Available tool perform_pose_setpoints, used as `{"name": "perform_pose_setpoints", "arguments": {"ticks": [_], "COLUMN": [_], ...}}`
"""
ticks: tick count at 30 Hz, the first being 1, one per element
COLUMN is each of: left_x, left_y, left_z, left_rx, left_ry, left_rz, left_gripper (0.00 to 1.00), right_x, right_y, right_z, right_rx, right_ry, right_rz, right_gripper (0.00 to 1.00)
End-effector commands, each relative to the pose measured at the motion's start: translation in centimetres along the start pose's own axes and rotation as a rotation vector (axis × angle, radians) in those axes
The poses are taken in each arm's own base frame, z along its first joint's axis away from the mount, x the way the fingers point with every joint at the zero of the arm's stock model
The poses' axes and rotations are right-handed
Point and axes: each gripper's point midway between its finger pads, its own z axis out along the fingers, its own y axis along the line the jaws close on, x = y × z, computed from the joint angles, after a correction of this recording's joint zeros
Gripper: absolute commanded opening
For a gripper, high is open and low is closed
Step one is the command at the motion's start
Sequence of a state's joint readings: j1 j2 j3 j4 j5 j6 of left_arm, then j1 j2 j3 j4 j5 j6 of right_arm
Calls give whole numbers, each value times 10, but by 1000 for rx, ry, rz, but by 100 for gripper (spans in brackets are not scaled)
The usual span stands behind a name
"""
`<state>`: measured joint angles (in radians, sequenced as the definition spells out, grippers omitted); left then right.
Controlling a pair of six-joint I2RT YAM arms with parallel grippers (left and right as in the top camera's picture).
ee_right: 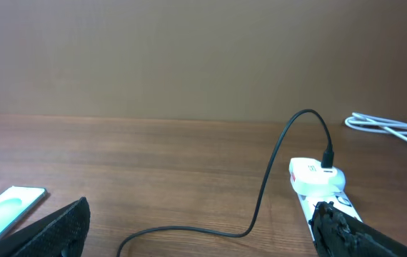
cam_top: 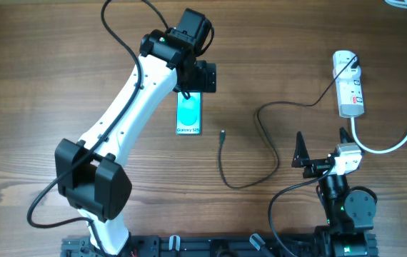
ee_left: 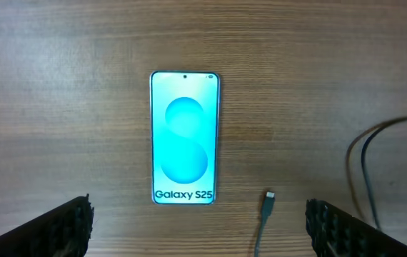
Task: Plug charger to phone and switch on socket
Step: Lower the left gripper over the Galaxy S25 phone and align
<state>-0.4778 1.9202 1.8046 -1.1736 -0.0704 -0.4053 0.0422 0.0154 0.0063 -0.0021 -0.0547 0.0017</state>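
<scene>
"Galaxy S25" – dark lettering on phone (ee_left: 184, 137) screen, near one short edge.

The charger (cam_top: 220, 153) tip lies just right of the phone (cam_top: 188, 114), the socket (cam_top: 350, 84) farther right.

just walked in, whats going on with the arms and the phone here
The left arm hangs over the phone, jaws open wide and holding nothing. The charger is plugged into the socket, but its tip lies on the table just right of the phone, not connected. The right arm sits back by its base, jaws open and empty. Whether the socket is switched on can't be told.
</scene>
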Motion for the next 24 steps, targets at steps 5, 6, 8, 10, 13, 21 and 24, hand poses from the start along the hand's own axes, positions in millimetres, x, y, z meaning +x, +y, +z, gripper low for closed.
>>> {"name": "perform_pose_setpoints", "arguments": {"ticks": [5, 6, 8, 10, 13, 21, 24], "left_x": [15, 14, 14, 11, 15, 24, 22], "left_y": [4, 4, 4, 2, 3, 6, 4], "left_z": [37, 37, 37, 42, 59, 85, 87], "left_rx": [-64, -63, -63, -57, -74, -107, -95], "left_ry": [97, 96, 95, 85, 112, 170, 163], "left_rz": [-115, -116, -112, -114, -111, -105, -33], "left_gripper": [100, 100, 100, 100, 100, 100, 100], "right_x": [-1, -1, -1, -1, -1, -1, -1], "right_y": [-3, -3, -3, -3, -3, -3, -3], "right_z": [0, 0, 0, 0, 0, 0, 0], "right_rx": [14, 14, 14, 14, 14, 14, 14], "right_ry": [-6, -6, -6, -6, -5, -4, -3], "right_rz": [-1, -1, -1, -1, -1, -1, -1], "right_gripper": [100, 100, 100, 100, 100, 100, 100]}}
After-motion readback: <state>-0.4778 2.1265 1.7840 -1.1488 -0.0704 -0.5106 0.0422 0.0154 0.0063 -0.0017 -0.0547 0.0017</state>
